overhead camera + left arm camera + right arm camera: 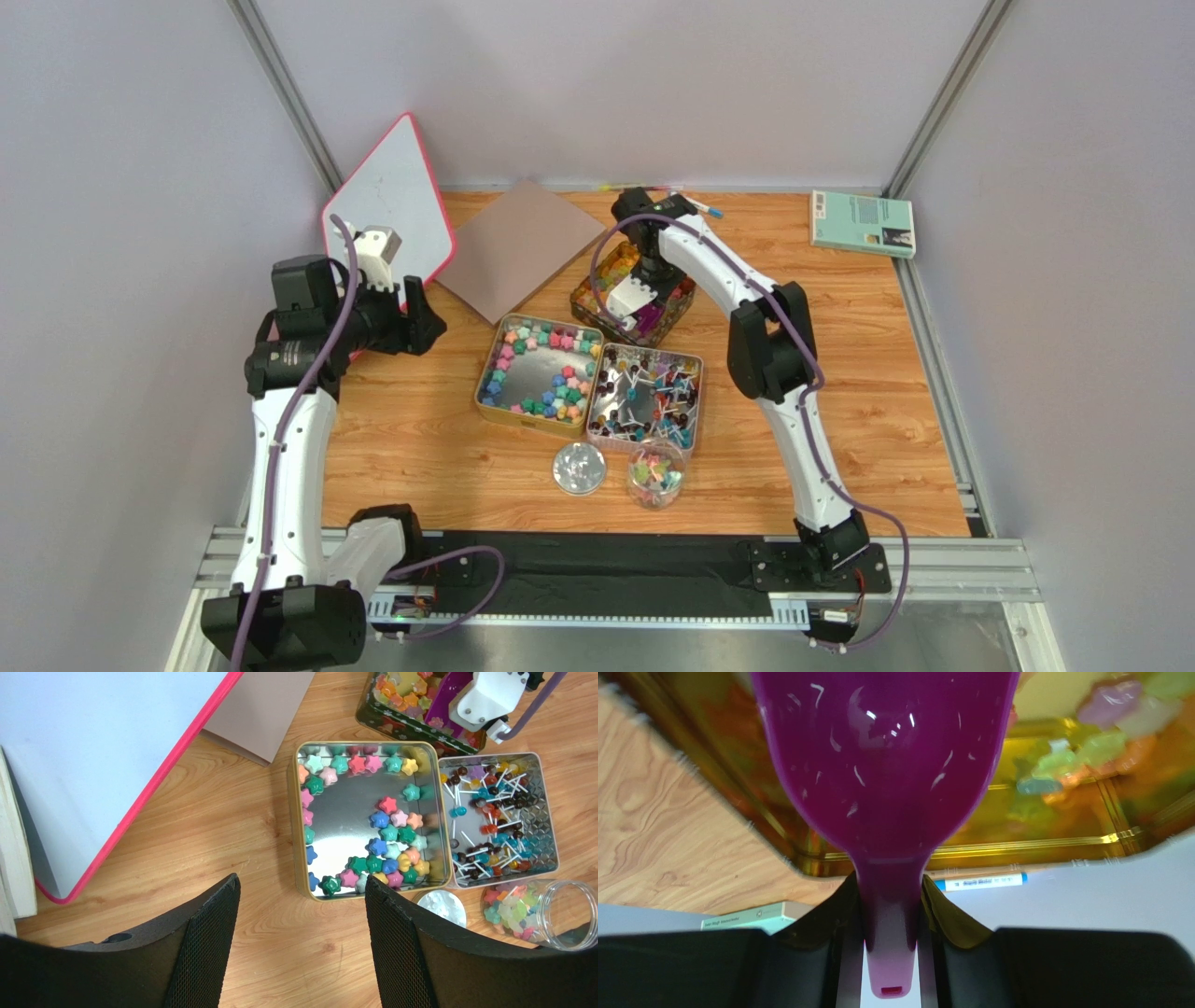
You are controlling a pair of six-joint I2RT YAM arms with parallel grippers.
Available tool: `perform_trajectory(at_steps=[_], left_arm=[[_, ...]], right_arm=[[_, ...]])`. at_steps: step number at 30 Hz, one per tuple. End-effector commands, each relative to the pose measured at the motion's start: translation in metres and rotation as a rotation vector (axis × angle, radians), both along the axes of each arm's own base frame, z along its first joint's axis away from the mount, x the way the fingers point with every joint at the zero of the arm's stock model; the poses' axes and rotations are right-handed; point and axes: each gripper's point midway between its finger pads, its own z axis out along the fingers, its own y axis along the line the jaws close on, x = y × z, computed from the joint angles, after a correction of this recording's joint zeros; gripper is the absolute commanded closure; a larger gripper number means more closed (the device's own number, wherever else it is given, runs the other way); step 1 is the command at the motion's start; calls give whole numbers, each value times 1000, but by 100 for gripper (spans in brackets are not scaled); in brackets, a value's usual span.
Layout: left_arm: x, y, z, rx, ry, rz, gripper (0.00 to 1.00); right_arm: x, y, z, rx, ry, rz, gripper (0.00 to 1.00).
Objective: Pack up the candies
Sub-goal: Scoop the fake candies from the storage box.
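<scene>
right hand (891, 906) grips the purple scoop (885, 777) by its handle — bowl just ahead over the candies (1099, 745), likely to load — left hand (302, 906) hangs open.

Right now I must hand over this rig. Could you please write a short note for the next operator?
Left gripper: open, empty, hovering over the table's left side.
Right gripper: shut on the purple scoop handle, bowl at the far tin of orange-yellow candies; I cannot tell if it is loaded.
Star candies are in the gold tin, lollipops in the silver tin.
Done: the glass jar holds a few pastel candies, with its lid off beside it.
Left: probably fill the jar and close it.
</scene>
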Motion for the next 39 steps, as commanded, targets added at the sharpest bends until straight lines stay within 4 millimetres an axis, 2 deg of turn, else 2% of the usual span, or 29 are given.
perform_trajectory(at_steps=[1, 9, 15, 22, 27, 34, 39], left_arm=[[8, -1, 9, -30, -16, -2, 28], [13, -5, 8, -58, 19, -15, 28], [16, -6, 3, -69, 48, -18, 29], [28, 0, 3, -39, 73, -21, 29], [39, 5, -2, -15, 91, -31, 30], [52, 7, 2, 10, 85, -52, 30], [63, 8, 5, 34, 77, -66, 30]], right_arm=[[-1, 3, -9, -146, 109, 257, 100], [-17, 15, -25, -17, 179, 178, 100], [-36, 19, -31, 136, 305, 209, 100], [-42, 13, -36, 267, 360, 139, 100], [-44, 5, -32, 369, 391, 70, 100], [-52, 2, -24, 495, 433, -83, 100], [-36, 2, -5, 611, 377, -201, 100]])
